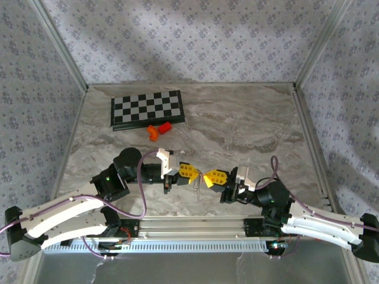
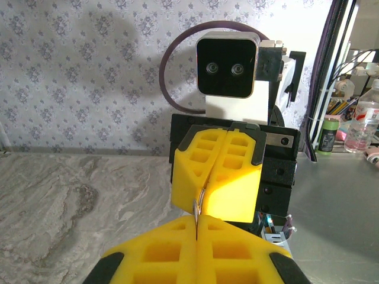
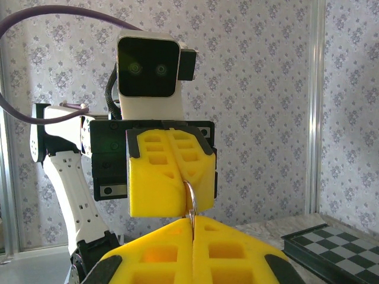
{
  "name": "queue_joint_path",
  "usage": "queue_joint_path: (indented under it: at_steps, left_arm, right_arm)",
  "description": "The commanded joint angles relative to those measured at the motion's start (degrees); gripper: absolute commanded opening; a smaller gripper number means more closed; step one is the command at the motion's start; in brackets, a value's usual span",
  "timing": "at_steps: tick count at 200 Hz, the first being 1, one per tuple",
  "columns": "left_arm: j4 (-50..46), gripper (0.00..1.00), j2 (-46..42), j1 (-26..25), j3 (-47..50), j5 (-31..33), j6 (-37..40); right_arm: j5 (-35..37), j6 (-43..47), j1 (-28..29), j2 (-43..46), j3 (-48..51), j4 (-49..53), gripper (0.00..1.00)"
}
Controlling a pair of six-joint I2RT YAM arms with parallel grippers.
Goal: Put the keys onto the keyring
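My left gripper and right gripper meet tip to tip above the near middle of the table, yellow fingers pressed together. A thin silver wire ring, the keyring, spans the short gap between them and runs into both jaw seams. In the left wrist view my left gripper is shut on the ring's lower end. The right wrist view has the right gripper shut on the keyring too. A small silvery piece hangs under the meeting point. It is too small to tell whether it is one of the keys.
A folded checkerboard lies at the back left, with an orange and a red block just in front of it. The board's corner shows low on the right. Metal frame posts and patterned walls enclose the marble table.
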State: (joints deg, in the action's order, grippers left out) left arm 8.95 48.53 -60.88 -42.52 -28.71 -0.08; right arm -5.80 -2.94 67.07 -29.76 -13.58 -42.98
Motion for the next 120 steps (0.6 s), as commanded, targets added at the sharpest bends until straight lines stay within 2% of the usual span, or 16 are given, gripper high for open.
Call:
queue_joint_path:
  at_steps: [1, 120]
  left_arm:
    - [1.4, 0.0, -0.3, -0.7, -2.4, -2.0, 0.5]
    - [1.0, 0.0, -0.3, -0.7, -2.6, -1.9, 0.8]
  right_arm:
    - [0.6, 0.6, 0.0, 0.9, -0.7, -1.4, 0.0]
    - [0.8, 0.4, 0.2, 1.3, -0.3, -1.8, 0.0]
